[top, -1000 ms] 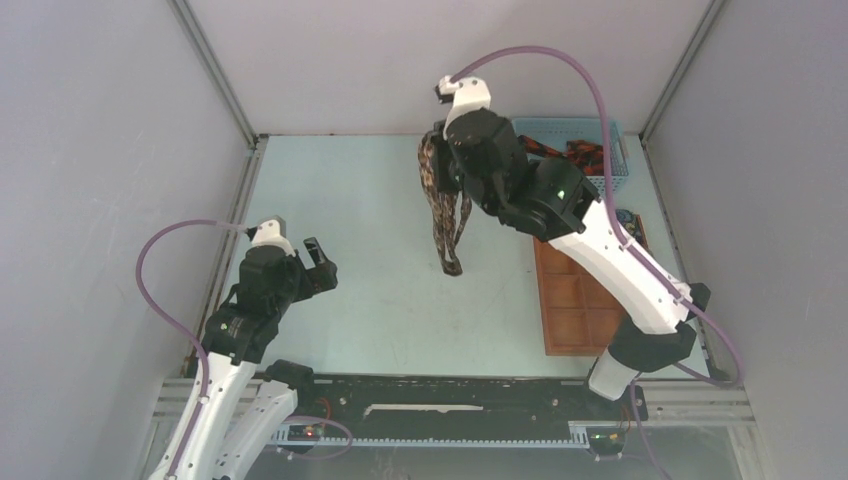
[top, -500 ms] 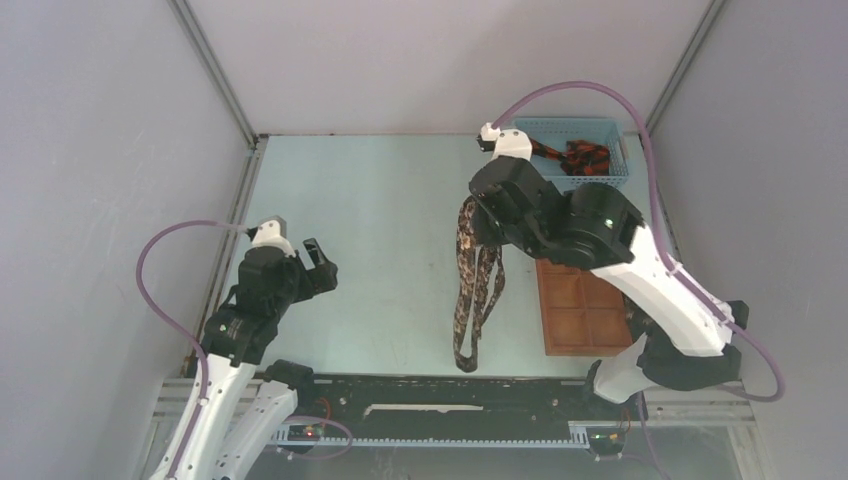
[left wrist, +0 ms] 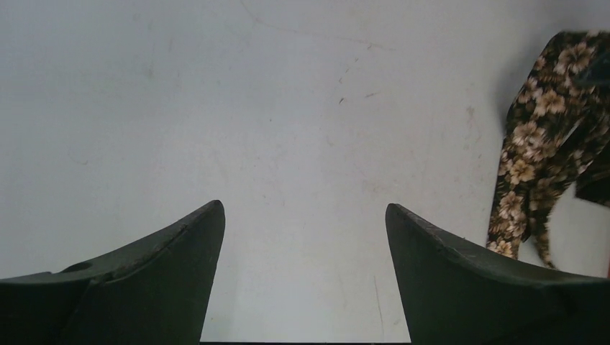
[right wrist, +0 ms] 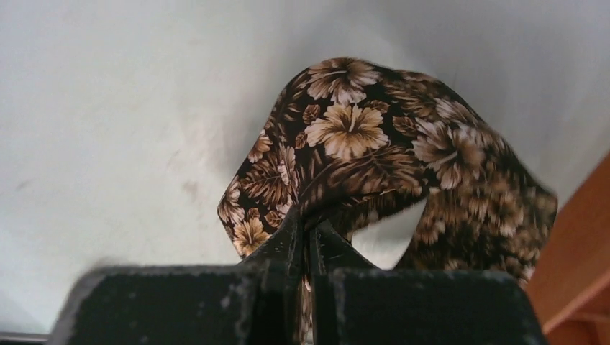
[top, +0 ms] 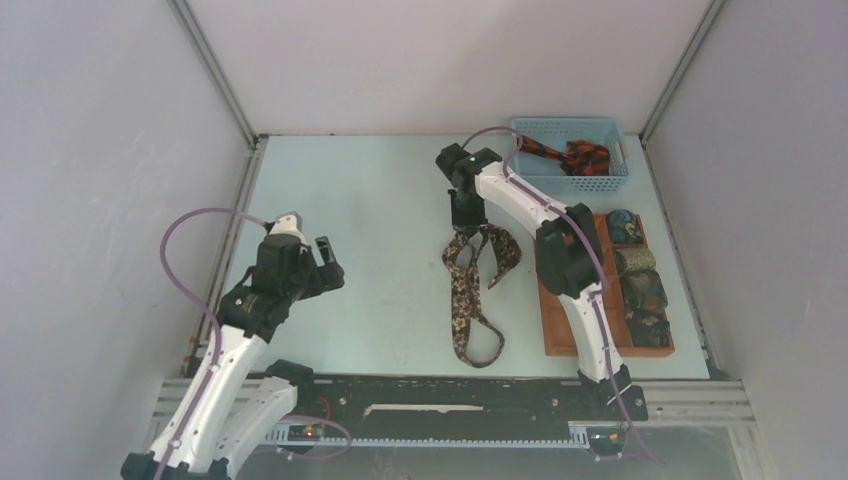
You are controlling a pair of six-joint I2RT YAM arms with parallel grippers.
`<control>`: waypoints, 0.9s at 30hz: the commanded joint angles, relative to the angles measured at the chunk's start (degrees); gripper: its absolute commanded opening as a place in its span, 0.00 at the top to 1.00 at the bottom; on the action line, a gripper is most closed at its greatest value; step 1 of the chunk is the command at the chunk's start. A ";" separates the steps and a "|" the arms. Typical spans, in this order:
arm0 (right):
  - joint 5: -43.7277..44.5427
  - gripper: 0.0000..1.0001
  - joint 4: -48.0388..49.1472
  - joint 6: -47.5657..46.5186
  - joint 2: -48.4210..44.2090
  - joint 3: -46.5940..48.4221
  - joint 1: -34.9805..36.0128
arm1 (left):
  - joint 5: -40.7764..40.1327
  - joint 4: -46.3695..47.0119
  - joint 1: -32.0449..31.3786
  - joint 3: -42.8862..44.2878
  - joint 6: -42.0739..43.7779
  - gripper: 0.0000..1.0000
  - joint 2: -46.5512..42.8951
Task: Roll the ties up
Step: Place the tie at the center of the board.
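Note:
A dark brown tie [top: 463,300] with tan flowers lies in a long loop on the table, mid-right. My right gripper [top: 466,222] is low over the tie's far end and shut on a fold of it. In the right wrist view the fabric [right wrist: 345,129] bulges out above the pinched right gripper [right wrist: 308,224]. My left gripper [top: 328,264] hovers open at the left, holding nothing. In the left wrist view, the left gripper [left wrist: 302,212] frames bare table, with the tie [left wrist: 539,144] off to its right. A black and red-orange tie [top: 575,155] lies in the blue basket [top: 612,182].
An orange-brown tray [top: 560,300] of square compartments sits right of the tie, with several rolled ties [top: 640,275] in its right column. Its edge [right wrist: 583,251] shows in the right wrist view. The right arm reaches across the tray's left side. Grey walls enclose the table.
The right arm has swung down and stretched out, bringing the hanging brown tie from the air onto the table. The left arm has shifted slightly down.

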 commanded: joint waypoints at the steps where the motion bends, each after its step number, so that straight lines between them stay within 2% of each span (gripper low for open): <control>1: -7.28 0.94 -0.46 -3.91 2.50 8.15 -3.21 | -0.91 -0.57 -3.51 1.60 -1.06 0.12 4.42; 4: -10.09 0.82 0.27 -5.19 3.53 8.89 -5.61 | -2.16 -0.88 -6.84 2.37 -2.23 0.12 6.45; 6: -12.00 0.70 0.01 -6.01 3.68 9.39 -7.35 | -2.27 -0.22 -9.22 2.65 -3.51 0.13 7.29; 9: -12.20 0.47 -0.50 -7.43 1.87 9.09 -9.13 | -3.53 -0.03 -13.86 3.93 -5.07 0.13 8.81; 12: -11.67 0.34 -0.52 -8.41 -1.07 7.87 -10.25 | -4.80 0.43 -18.74 5.03 -6.50 0.13 10.40; 16: -10.23 0.30 2.10 -8.05 -7.71 1.90 -11.11 | -6.55 1.94 -25.99 6.19 -8.61 0.13 13.00; 23: -8.08 0.29 14.22 -7.01 -24.70 -20.37 -11.05 | -9.26 5.25 -38.79 7.92 -11.00 0.14 19.90; 27: -5.76 0.29 22.76 -7.77 -34.46 -33.22 -10.08 | -9.54 9.00 -43.98 7.76 -12.23 0.15 23.61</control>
